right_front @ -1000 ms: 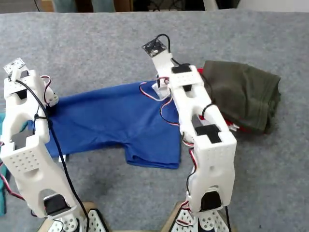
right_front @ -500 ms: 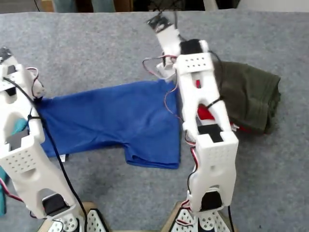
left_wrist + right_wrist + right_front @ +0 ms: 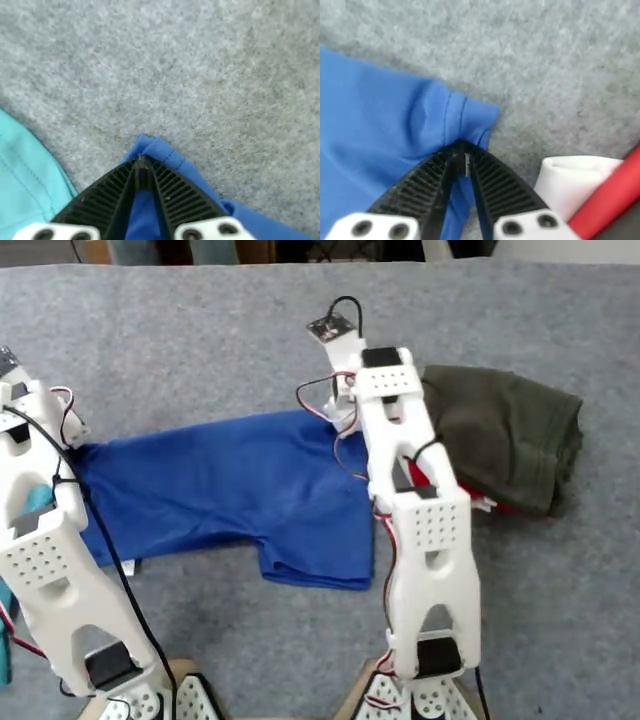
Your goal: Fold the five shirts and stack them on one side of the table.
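Table [image 3: 200, 330]: grey felt-like cover that carries everything.
Blue shirt [image 3: 230, 490]: the likely risk is that each claw grips only a sliver of hem. A corner could slip free on a lift, or uneven pulls could skew the fold. It lies mid-table between the arms, mostly flat, with its near right part doubled over.
Folded pile: an olive shirt [image 3: 505, 435] sits on a red shirt [image 3: 428, 478] at the right, just beside the right arm, which could drag it.
Teal shirt [image 3: 22, 175]: at the left edge, near the blue shirt's left corner, where it might get snagged.
Left gripper [image 3: 142, 162]: clamped tight on the far left corner.
Right gripper [image 3: 460, 150]: pinching the far right corner, with the hem bunched.
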